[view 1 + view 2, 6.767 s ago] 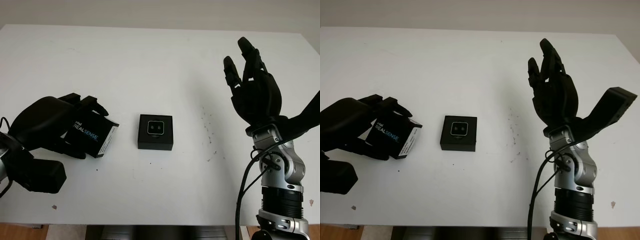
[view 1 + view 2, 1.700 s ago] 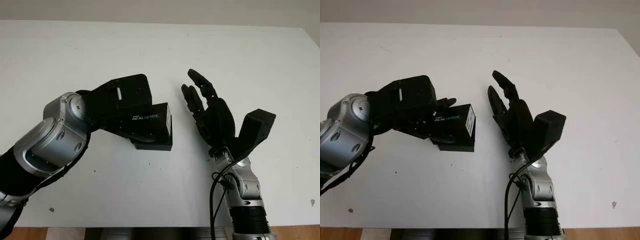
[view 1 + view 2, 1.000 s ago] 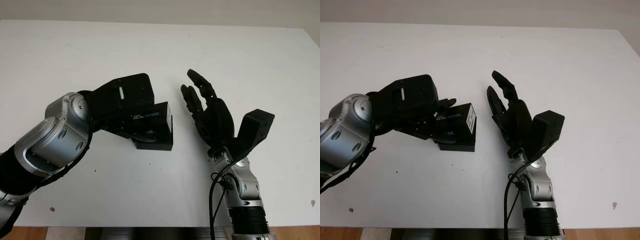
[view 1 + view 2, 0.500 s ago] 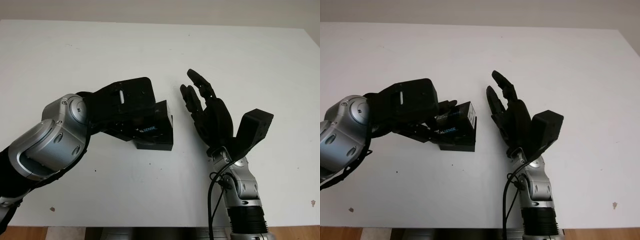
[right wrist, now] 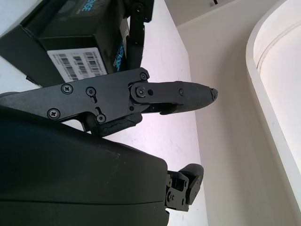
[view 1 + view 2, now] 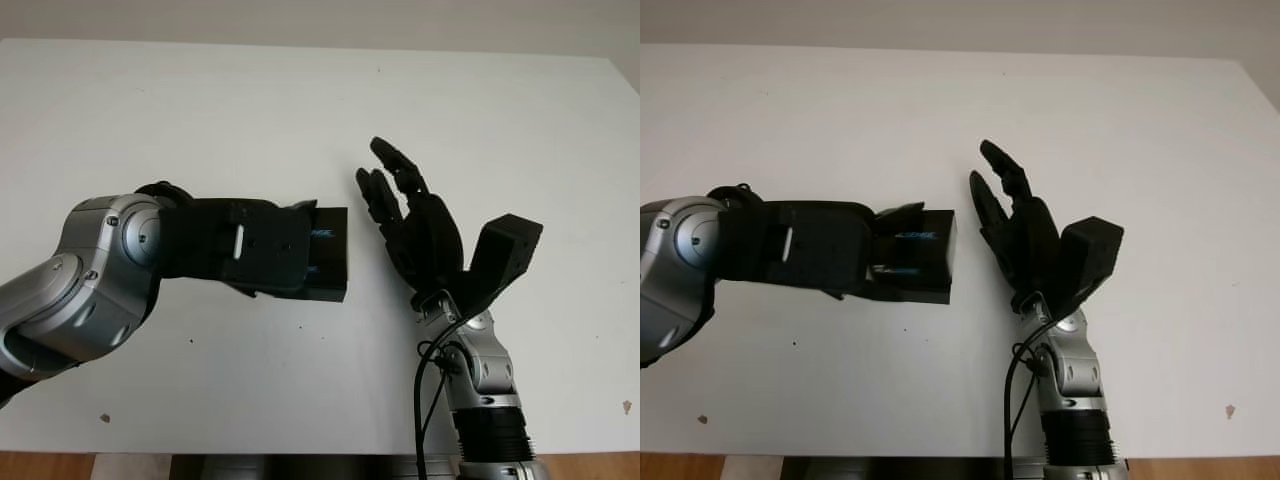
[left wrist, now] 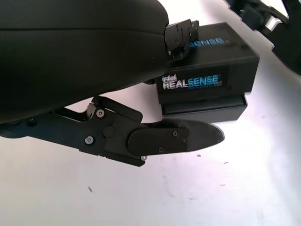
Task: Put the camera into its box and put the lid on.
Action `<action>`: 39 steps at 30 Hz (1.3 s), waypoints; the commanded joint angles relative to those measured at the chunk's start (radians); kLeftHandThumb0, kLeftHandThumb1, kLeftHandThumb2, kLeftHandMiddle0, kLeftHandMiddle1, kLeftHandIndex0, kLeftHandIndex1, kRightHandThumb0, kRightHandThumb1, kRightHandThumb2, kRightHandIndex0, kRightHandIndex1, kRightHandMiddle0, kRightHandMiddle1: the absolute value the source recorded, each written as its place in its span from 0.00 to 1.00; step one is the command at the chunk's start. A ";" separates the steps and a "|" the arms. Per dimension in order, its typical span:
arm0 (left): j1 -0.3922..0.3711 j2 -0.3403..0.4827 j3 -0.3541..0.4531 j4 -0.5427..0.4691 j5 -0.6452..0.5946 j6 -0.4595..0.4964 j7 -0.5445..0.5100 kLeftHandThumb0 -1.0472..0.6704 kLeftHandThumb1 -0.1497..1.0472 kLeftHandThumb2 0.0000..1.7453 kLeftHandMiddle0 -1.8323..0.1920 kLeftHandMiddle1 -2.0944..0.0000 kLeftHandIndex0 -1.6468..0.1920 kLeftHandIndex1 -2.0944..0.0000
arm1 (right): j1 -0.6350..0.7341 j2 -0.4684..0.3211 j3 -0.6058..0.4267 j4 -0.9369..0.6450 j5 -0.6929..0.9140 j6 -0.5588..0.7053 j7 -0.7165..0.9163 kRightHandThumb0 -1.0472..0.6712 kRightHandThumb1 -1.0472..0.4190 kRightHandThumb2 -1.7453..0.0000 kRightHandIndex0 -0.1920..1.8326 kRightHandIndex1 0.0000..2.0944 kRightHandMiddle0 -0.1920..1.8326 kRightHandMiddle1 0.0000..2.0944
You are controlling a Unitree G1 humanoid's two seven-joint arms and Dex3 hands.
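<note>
The black lid [image 6: 327, 232] with blue REALSENSE lettering sits down over the black box base [image 7: 202, 109] at the table's middle, and a strip of the base shows below it. What lies inside the box is hidden by the lid. My left hand [image 6: 290, 252] reaches in from the left and is open around the lid, with one finger [image 7: 181, 35] on its far side and the thumb [image 7: 183, 136] along its near side. My right hand [image 6: 405, 205] stands upright and open just right of the box, apart from it. The lid's barcode label [image 5: 77, 59] faces the right hand.
The white table [image 6: 200, 110] stretches all round the box, with a few small dark specks near its front edge. The right forearm [image 6: 480, 390] rises from the bottom edge right of centre.
My left hand has turned level and carried the lid, which was tilted to the left of the base, over onto it. The right hand has moved down and left, toward the box.
</note>
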 commanded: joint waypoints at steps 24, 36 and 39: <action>0.029 -0.087 0.110 -0.064 0.111 0.087 -0.236 0.18 1.00 0.30 1.00 1.00 1.00 1.00 | -0.002 0.001 -0.007 -0.005 0.004 -0.013 0.009 0.28 0.00 0.82 0.18 0.03 0.05 0.31; -0.016 0.048 0.198 -0.141 -0.005 0.249 -0.389 0.19 1.00 0.27 1.00 1.00 1.00 1.00 | -0.005 -0.001 -0.013 -0.011 0.007 0.000 0.005 0.28 0.00 0.83 0.18 0.03 0.05 0.30; 0.001 0.085 0.248 -0.173 -0.064 0.287 -0.391 0.20 1.00 0.26 1.00 1.00 1.00 1.00 | -0.008 -0.003 -0.013 -0.009 0.006 0.000 0.004 0.28 0.00 0.83 0.18 0.03 0.06 0.30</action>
